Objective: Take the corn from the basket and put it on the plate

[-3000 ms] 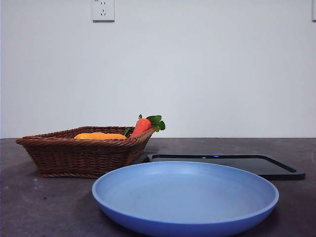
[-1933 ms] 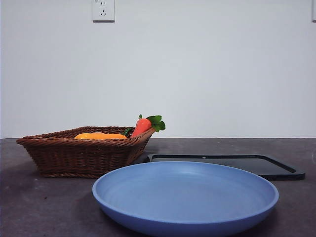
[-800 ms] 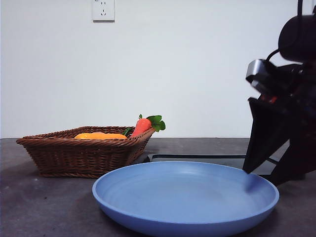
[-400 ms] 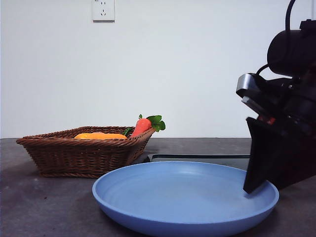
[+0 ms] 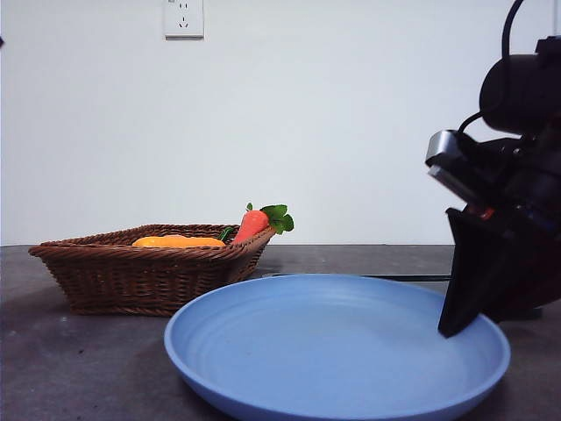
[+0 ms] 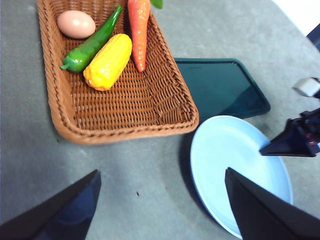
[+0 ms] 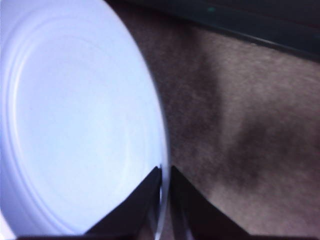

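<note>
The yellow corn lies in the brown wicker basket, between a green pepper and a carrot. In the front view only its top shows above the basket. The blue plate sits to the right of the basket, with its right side raised a little. My right gripper is shut on the plate's right rim, one jaw on each side of the edge. My left gripper hangs open above the bare table beside the basket and the plate.
In the basket also lie a carrot with green leaves, a green pepper and a peach-coloured egg. A flat black tray lies behind the plate. A white wall stands behind the table.
The right arm came in from the right and shut its jaws on the plate's rim. The plate's right side has since risen and shifted slightly right. The basket's contents have not moved.
</note>
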